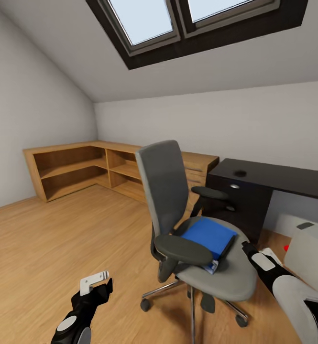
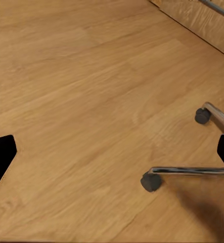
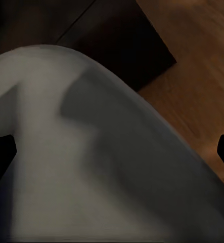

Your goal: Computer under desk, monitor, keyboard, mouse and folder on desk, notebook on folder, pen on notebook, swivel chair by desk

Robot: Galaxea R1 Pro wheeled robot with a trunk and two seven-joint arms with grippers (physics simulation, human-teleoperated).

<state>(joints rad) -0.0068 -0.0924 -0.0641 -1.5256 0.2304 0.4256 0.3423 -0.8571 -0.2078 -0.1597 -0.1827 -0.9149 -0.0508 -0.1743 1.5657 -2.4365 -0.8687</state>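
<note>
standing on the light wood floor (image 1: 58, 248) of the attic bedroom, the swivel chair (image 1: 166, 191) faces right with its grey back upright and its chrome star base (image 2: 192, 171) on black casters. the folder (image 1: 209, 236), bright blue, lies flat on the grey seat (image 3: 91, 167), toward the backrest, with a dark spine edge along its near right border. a small pale item shows at the folder's near corner; its identity cannot be told.

the desk (image 1: 273, 174) stands behind and to the right of the chair, black top against the wall, with its dark drawer unit (image 1: 235, 205) just beyond the chair's armrest. the computer (image 1: 309, 255), a light grey case, sits on the floor at the right edge, near the desk.

the left gripper (image 1: 95, 283) hangs low over bare floor, left of the chair base, fingers spread wide with nothing between them. the right gripper (image 1: 254, 253) is at the right rim of the seat, fingers apart in the right wrist view, gripping nothing. a wooden shelf unit (image 1: 82, 167) lines the far corner under the skylights (image 1: 178, 19).
</note>
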